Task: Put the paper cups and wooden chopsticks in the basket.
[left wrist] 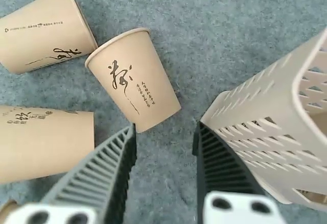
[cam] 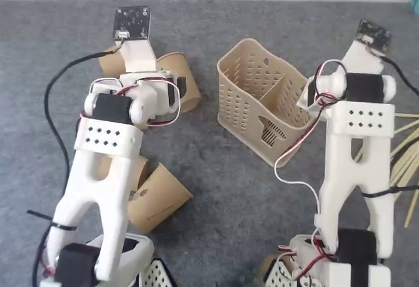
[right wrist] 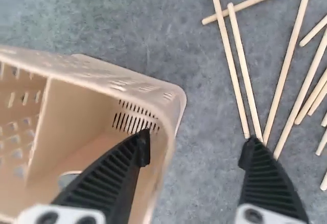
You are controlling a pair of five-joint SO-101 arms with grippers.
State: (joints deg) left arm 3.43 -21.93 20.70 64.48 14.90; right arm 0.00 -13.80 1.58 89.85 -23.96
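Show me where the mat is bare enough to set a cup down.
Bare mat lies between the cups and the basket, widening in front of the basket. Crowded: around the cups, and past the basket where chopsticks lie scattered.

L pincer (left wrist: 164, 132) spread, 3 paper cups (left wrist: 133, 83) lying on sides, basket (left wrist: 271, 127) corner beside

1. Bright, soft, even light falls from above across the grey carpet (cam: 222, 189).
2. The white arms (cam: 105, 169) are lit evenly on their upper faces.
3. The basket (cam: 247, 97) and cups (cam: 157, 202) throw faint, soft-edged shadows tight against their bases.
4. The chopsticks (right wrist: 286, 65) cast thin pale shadows just beside them.
5. The basket's inside is a little dimmer than its rim.
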